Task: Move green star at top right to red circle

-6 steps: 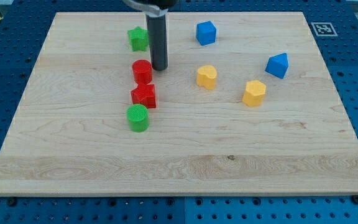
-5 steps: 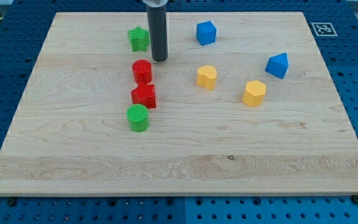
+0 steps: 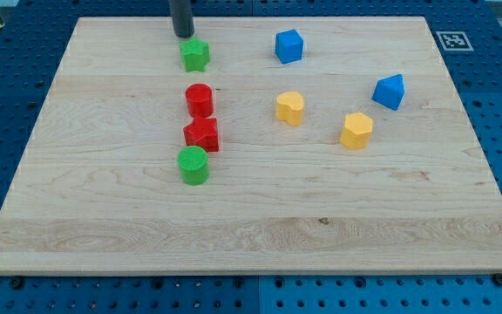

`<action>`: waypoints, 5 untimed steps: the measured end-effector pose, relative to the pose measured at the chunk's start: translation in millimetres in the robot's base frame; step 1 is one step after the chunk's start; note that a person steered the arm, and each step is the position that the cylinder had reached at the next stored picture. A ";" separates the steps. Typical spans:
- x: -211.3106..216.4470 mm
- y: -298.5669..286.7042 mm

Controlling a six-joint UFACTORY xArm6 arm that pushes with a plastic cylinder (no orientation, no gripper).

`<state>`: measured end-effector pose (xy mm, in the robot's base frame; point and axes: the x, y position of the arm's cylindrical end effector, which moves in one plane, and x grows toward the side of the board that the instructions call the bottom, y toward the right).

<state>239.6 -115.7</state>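
Note:
The green star (image 3: pixel 195 55) lies near the board's top, left of centre. The red circle (image 3: pixel 200 99) sits a short way below it, with a gap between them. My tip (image 3: pixel 183 34) stands just above and slightly left of the green star, close to its upper edge; I cannot tell whether they touch. The rod runs up out of the view's top.
A red star (image 3: pixel 202 134) and a green circle (image 3: pixel 193 165) line up below the red circle. A blue cube (image 3: pixel 288 46) and a blue block (image 3: pixel 390 92) lie to the right, with two yellow blocks (image 3: pixel 290 107) (image 3: pixel 356 130) between them. The wooden board (image 3: pixel 251 235) ends just above my tip.
My tip moved from right of the green star, near the red circle, up and left around the star to its top side. No block has moved.

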 end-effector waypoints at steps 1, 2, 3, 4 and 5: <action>20.1 0.0; 30.0 3.0; 34.4 21.6; 38.3 46.5; 46.4 52.9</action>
